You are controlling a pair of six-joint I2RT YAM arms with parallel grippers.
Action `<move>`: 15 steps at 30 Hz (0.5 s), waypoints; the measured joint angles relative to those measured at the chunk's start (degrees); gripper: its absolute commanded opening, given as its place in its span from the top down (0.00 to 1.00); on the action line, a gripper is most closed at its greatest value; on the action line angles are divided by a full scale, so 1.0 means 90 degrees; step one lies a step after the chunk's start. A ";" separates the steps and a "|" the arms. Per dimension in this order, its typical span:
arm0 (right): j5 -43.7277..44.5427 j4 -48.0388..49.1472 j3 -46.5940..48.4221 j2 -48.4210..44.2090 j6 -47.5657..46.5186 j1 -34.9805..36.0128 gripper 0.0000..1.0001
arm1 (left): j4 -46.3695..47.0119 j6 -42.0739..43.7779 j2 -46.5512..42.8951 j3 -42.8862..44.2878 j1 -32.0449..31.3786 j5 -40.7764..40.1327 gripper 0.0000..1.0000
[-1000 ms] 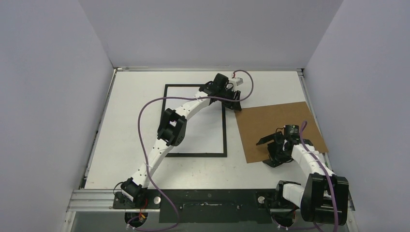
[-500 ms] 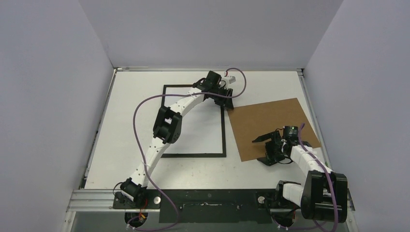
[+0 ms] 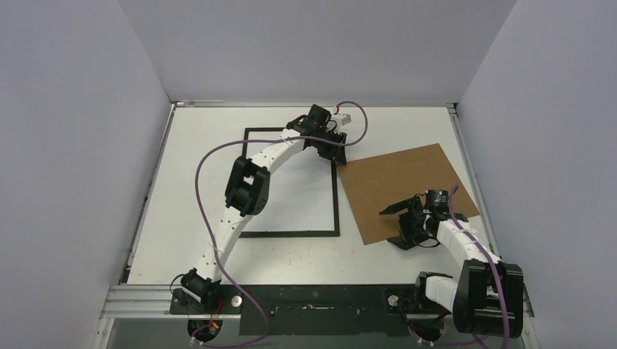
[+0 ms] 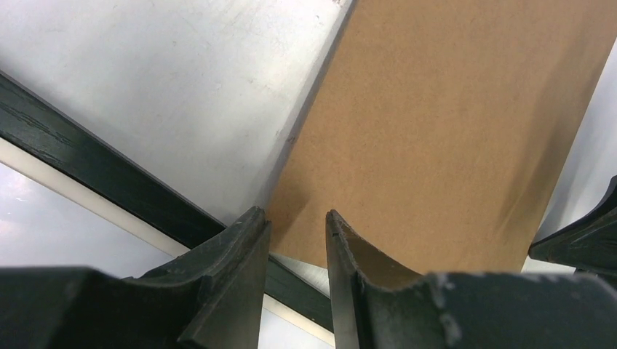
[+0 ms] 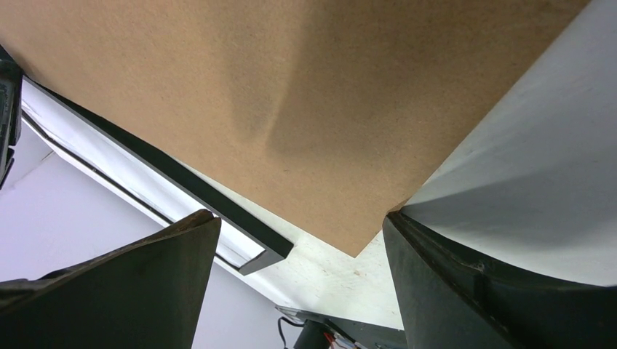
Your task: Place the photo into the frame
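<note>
The thin black frame (image 3: 337, 203) lies flat left of centre, and its inside looks plain pale. The photo is out of view; no sunset print shows anywhere. My left gripper (image 3: 336, 149) hangs over the frame's far right corner, by the far left corner of a brown cardboard sheet (image 3: 415, 182). In the left wrist view its jaws (image 4: 291, 216) stand a narrow gap apart, with the cardboard's (image 4: 436, 131) corner and the frame bar (image 4: 87, 153) behind them. My right gripper (image 3: 396, 227) is wide open over the cardboard's near left corner (image 5: 356, 247), close to the frame's corner (image 5: 273, 254).
The white table (image 3: 189, 182) is boxed in by pale walls on the left, back and right. Purple cables (image 3: 207, 196) loop along both arms. The cardboard's left edge lies close beside the frame's right bar.
The cardboard has slid and turned left toward the frame. My left gripper moved left with it and its jaws narrowed. My right gripper shifted slightly left, still wide open.
</note>
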 measured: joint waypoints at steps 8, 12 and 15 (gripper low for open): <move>0.0146 0.0019 0.0051 0.0010 -0.0083 0.0265 0.15 | -0.0313 0.0051 -0.0134 -0.0085 0.0000 -0.0270 0.69; 0.0274 0.0051 0.0126 0.0085 -0.0095 0.0481 0.16 | -0.0427 0.0073 -0.0253 -0.0170 0.0034 -0.0374 0.69; 0.0357 0.0070 0.0153 0.0100 -0.0092 0.0544 0.16 | -0.0527 0.0075 -0.0350 -0.0180 0.0063 -0.0362 0.69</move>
